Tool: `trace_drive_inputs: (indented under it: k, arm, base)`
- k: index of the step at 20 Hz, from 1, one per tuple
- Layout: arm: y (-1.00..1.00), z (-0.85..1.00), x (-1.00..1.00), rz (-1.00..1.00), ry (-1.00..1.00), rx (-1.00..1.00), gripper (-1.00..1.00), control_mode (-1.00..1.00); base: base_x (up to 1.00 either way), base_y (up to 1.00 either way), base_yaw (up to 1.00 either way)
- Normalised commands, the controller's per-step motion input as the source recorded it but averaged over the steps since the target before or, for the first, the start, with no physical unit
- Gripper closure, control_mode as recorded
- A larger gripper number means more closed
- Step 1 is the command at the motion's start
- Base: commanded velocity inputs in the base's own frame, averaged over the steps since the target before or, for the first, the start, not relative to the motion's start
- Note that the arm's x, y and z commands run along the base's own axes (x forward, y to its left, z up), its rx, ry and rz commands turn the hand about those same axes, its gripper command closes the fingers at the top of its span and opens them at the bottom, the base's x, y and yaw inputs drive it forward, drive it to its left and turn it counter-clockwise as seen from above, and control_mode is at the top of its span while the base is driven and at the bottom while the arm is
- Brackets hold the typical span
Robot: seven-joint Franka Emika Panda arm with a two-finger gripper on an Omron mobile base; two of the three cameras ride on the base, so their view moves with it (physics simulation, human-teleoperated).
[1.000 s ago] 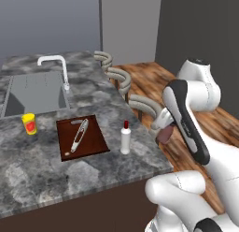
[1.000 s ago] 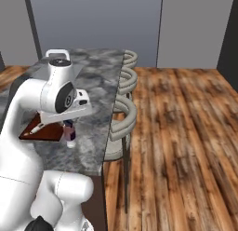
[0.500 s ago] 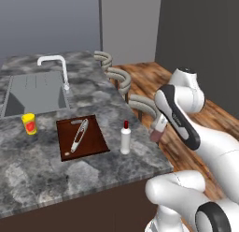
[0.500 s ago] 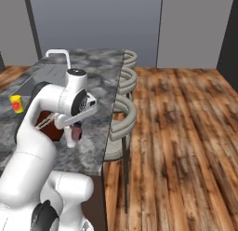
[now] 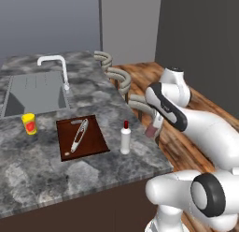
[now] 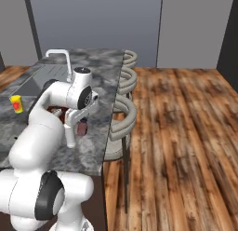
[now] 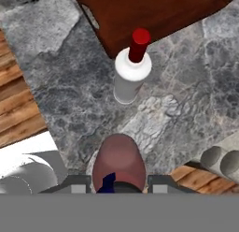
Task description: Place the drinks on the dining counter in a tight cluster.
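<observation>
I'm seeing the gripper closed around the short pinkish-red bottle, jaws pinching it on both sides; I'm holding it over the right edge of the dining counter, near the stools; the white bottle with red cap is standing upright on the stone just beside the brown cutting board, apart from the held bottle; a yellow cup is sitting near the sink; contact with the counter I can't tell.

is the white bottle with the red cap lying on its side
No, the white bottle stands upright on the grey marbled counter, red cap on top, just beside the brown cutting board.
</observation>
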Motion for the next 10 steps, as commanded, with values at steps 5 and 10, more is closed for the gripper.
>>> trace_drive_inputs:
  k: [5, 10]
  arm:
    - [0.0, -0.22, 0.58, 0.16, -0.01, -0.07, 1.0, -1.0]
    - [0.0, -0.18, 0.32, 0.19, 0.0, -0.01, 1.0, -1.0]
  base:
    - [0.0, 0.0, 0.0]
    - [0.0, 0.0, 0.0]
